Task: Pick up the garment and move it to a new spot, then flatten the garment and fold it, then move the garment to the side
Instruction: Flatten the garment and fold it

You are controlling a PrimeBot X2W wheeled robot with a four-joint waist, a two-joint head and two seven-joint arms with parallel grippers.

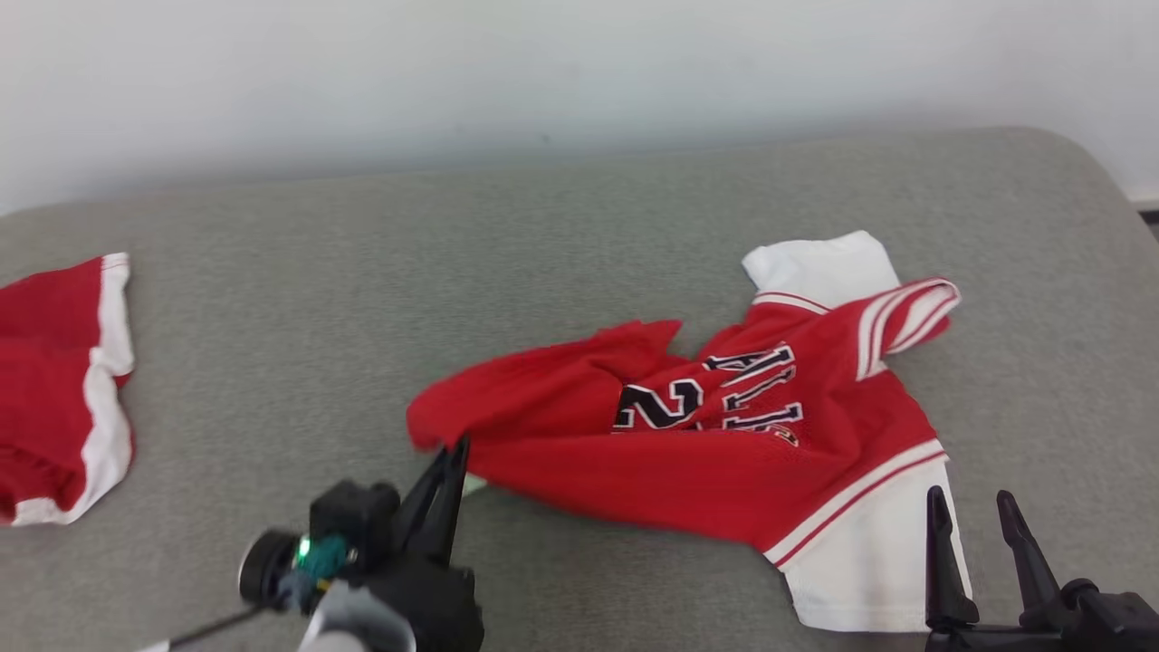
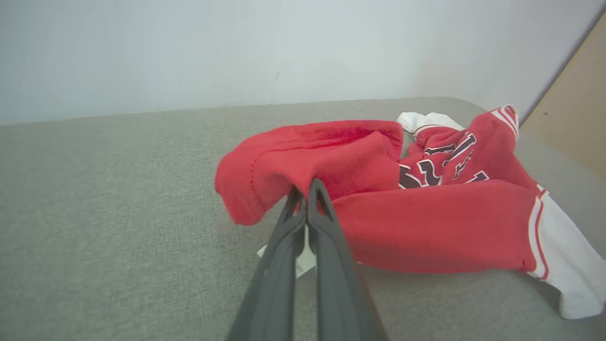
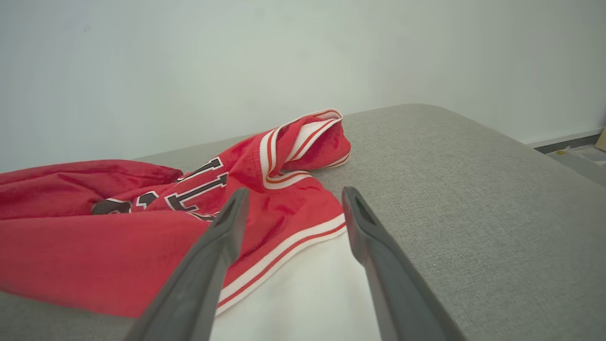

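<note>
My left gripper (image 1: 457, 450) pinches the bunched edge of the red garment (image 1: 724, 462), jaws closed on cloth, ready to lift it; my right gripper (image 1: 976, 509) hovers, jaws wide, over the white hem (image 1: 869, 566)

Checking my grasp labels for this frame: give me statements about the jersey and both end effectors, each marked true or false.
The left end effector is shut on the crumpled red-and-white mesh jersey. True.
The right end effector also grips the jersey. False: its jaws stand open, holding nothing.
The jersey lies flat and neatly folded. False: it is bunched and wrinkled.
Another red-and-white garment lies on the grey fabric surface at the robot's left. True.
</note>
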